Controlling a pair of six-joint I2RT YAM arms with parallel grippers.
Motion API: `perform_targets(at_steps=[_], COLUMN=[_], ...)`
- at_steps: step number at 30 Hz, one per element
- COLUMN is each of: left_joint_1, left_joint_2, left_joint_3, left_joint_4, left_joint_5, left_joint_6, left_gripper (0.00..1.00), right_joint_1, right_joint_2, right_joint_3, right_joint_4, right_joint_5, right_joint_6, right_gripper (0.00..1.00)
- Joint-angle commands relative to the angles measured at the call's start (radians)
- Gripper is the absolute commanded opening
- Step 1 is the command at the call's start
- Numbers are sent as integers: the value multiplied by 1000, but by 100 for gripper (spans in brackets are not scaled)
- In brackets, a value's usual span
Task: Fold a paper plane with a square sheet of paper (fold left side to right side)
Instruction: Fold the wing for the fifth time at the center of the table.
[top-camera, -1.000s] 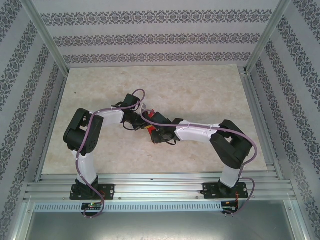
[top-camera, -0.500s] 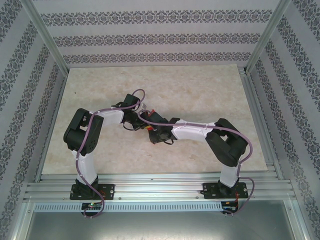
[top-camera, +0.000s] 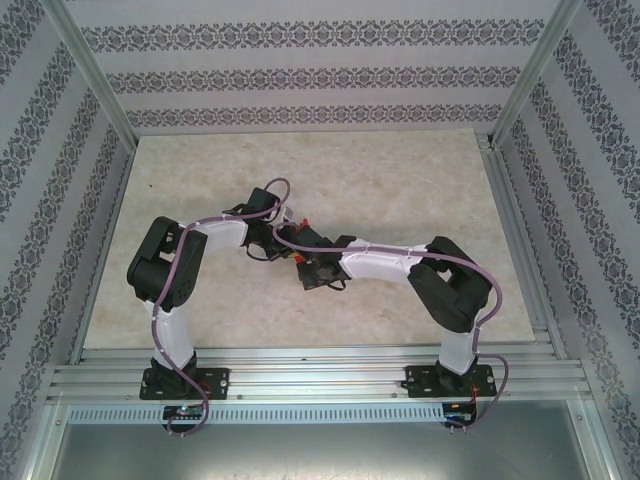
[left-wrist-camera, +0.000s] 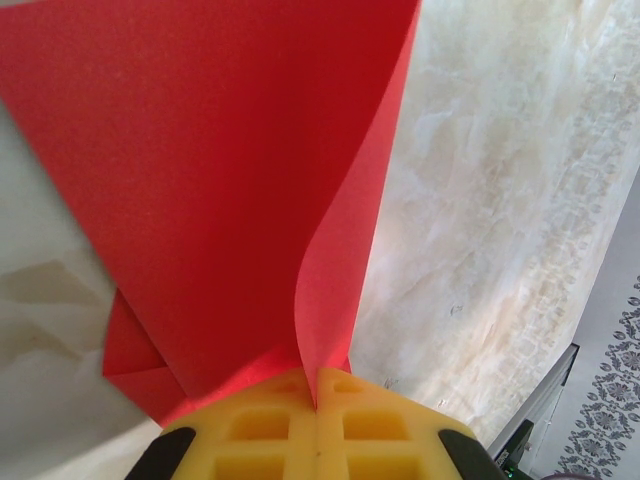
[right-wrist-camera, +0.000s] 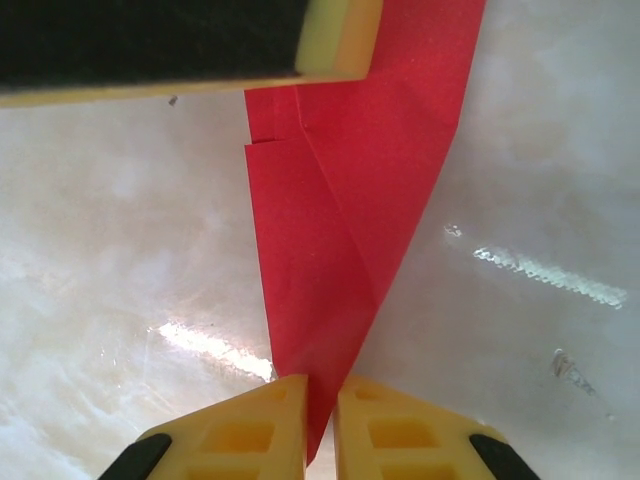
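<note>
The sheet of paper (left-wrist-camera: 200, 180) lies mid-table (top-camera: 400, 180) between both wrists. I judge it light, limp and easily creased, so I grip edges only. Left gripper (left-wrist-camera: 316, 400) is clamped on a raised edge. Right gripper (right-wrist-camera: 320, 420) straddles the pointed end, jaws nearly together; I cannot tell whether they pinch it.

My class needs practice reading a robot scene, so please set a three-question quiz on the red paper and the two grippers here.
1. True or false: the left gripper is shut on the sheet of paper.
2. Between the fingers of the right gripper sits: A) the paper's pointed end; B) its widest edge; C) nothing.
3. Short answer: is the paper flat or folded?
Key: 1 true; 2 A; 3 folded, with layered creases.
</note>
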Motion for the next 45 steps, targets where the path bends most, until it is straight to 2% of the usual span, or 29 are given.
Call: perform_targets(at_steps=[1, 7, 12, 18, 24, 32, 37, 45], left_joint_1=[14, 16, 15, 16, 16, 16, 17, 17], left_joint_2=[-25, -37, -40, -40, -40, -40, -45, -51], left_joint_3=[1, 2, -1, -5, -7, -4, -5, -8], left_joint_4=[11, 8, 5, 10, 8, 4, -4, -6], left_joint_5=[10, 9, 8, 10, 9, 7, 6, 22], left_joint_6=[20, 22, 25, 22, 24, 26, 33, 39], left_gripper=[2, 2, 2, 2, 2, 2, 2, 2], right_joint_1=[16, 36, 42, 40, 32, 27, 30, 26], right_joint_2=[10, 23, 23, 1, -22, -15, -11, -73], right_joint_3=[30, 56, 70, 41, 3, -2, 5, -18], right_joint_4=[-44, -106, -136, -83, -65, -80, -108, -51], right_joint_5=[58, 118, 159, 84, 45, 53, 89, 68], right_joint_6=[-16, -39, -51, -53, -39, -42, -45, -48], right_gripper=[11, 6, 7, 15, 16, 8, 6, 25])
